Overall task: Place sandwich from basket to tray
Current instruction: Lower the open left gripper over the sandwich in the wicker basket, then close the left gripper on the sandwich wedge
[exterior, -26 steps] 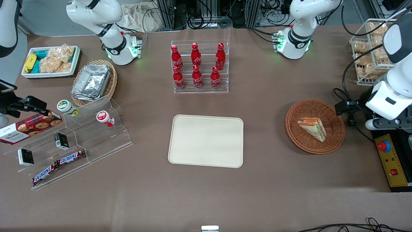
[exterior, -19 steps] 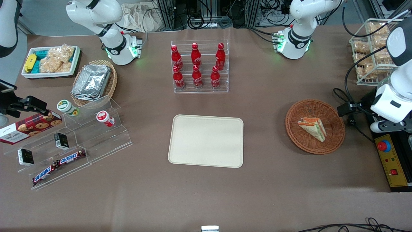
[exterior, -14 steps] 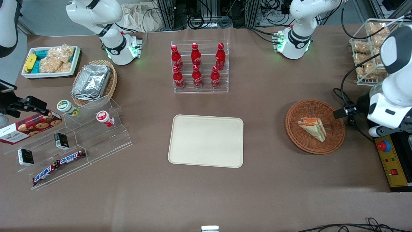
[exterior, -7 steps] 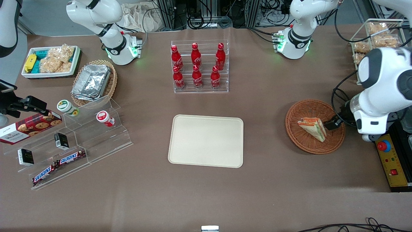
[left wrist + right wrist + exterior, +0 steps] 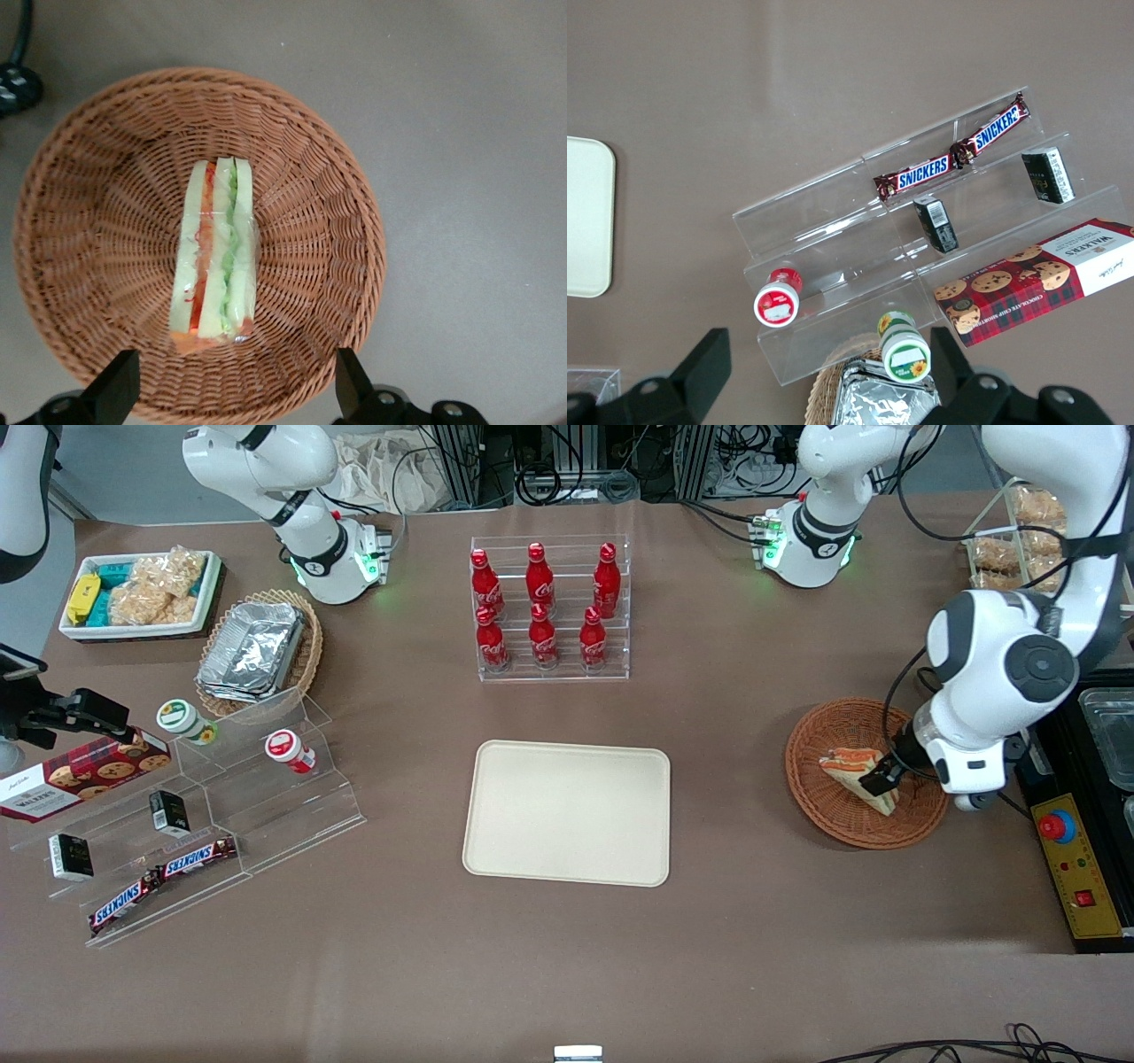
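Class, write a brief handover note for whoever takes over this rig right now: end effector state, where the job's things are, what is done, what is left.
End effector: open, empty, poised above the sandwich.
Sandwich: lying in the basket, toward the working arm's end of the table.
Tray: holds nothing, mid-table.
Done: approach only; no grasp yet.
Left: descend, grip the sandwich, lift it, carry it to the tray, release.

The left arm bends down over the working arm's end of the table, wrist pointing downward. Its gripper (image 5: 235,394) hangs above the table near that end, both fingers (image 5: 120,390) spread wide apart, holding nothing.
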{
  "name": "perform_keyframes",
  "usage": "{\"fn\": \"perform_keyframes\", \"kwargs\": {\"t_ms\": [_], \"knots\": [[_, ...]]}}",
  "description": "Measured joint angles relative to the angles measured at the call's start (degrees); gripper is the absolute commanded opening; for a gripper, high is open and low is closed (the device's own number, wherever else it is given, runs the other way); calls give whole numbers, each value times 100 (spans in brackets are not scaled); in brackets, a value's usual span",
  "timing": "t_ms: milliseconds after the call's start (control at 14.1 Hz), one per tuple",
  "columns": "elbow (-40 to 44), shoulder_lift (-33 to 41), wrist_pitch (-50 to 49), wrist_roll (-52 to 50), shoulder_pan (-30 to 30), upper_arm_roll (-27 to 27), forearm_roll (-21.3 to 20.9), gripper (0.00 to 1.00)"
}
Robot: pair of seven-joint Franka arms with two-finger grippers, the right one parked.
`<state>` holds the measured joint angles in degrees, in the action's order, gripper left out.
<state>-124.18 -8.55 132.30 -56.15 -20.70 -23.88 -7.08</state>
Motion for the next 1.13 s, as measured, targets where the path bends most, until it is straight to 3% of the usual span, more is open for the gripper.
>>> {"fn": "perform_keyframes", "kwargs": {"t_ms": [1133], "knots": [[-541, -411, 1007, -58, -7, 348, 0, 99]]}}
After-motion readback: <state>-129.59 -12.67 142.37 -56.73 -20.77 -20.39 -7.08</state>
